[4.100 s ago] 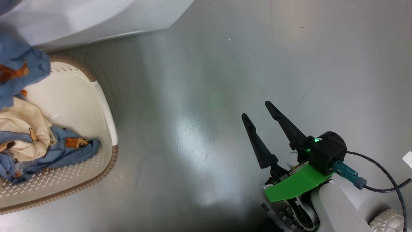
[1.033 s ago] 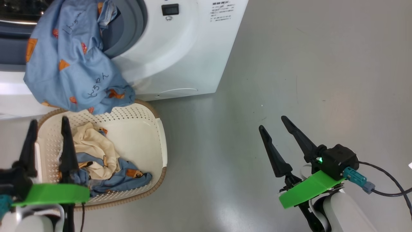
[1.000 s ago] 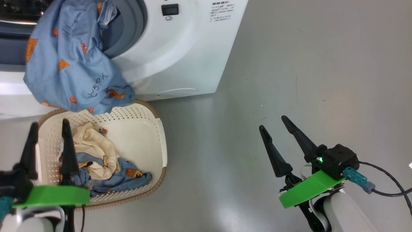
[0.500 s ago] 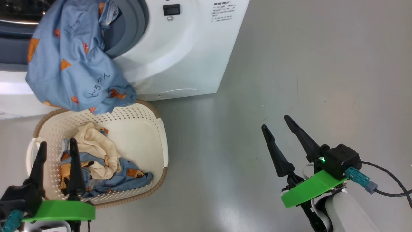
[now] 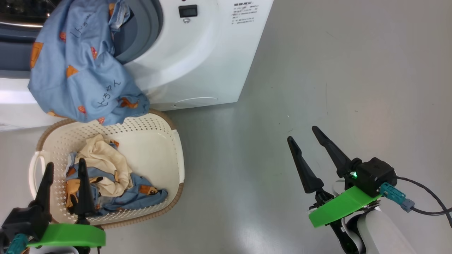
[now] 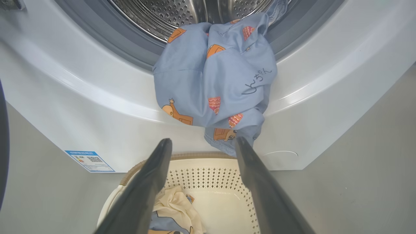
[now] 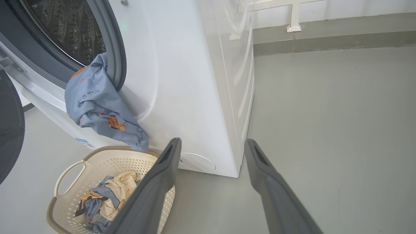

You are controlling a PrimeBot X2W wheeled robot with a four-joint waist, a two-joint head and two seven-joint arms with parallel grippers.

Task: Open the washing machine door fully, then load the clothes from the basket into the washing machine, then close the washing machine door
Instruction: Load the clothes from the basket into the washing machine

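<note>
Grey floor point(image 5: 300, 70) carries the basket point(image 5: 155, 148) before the washing machine point(image 5: 197, 53), whose drum mouth point(image 6: 182, 16) lets one blue garment point(image 5: 81, 70) hang half loaded. Your left tool point(image 5: 66, 162), spread, hovers over the basket's clothes point(image 5: 106, 169), probably to pick; right tool point(image 5: 302, 133), spread, waits well apart.

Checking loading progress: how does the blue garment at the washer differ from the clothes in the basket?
The garment hangs out of the drum, over the washer front; the clothes lie crumpled in the basket. The garment is blue; the clothes include cream. Both have orange prints.

Blue garment point(image 5: 81, 63) droops from the washing machine point(image 5: 197, 60) mouth over the basket point(image 5: 155, 141) holding more clothes point(image 5: 106, 169).
</note>
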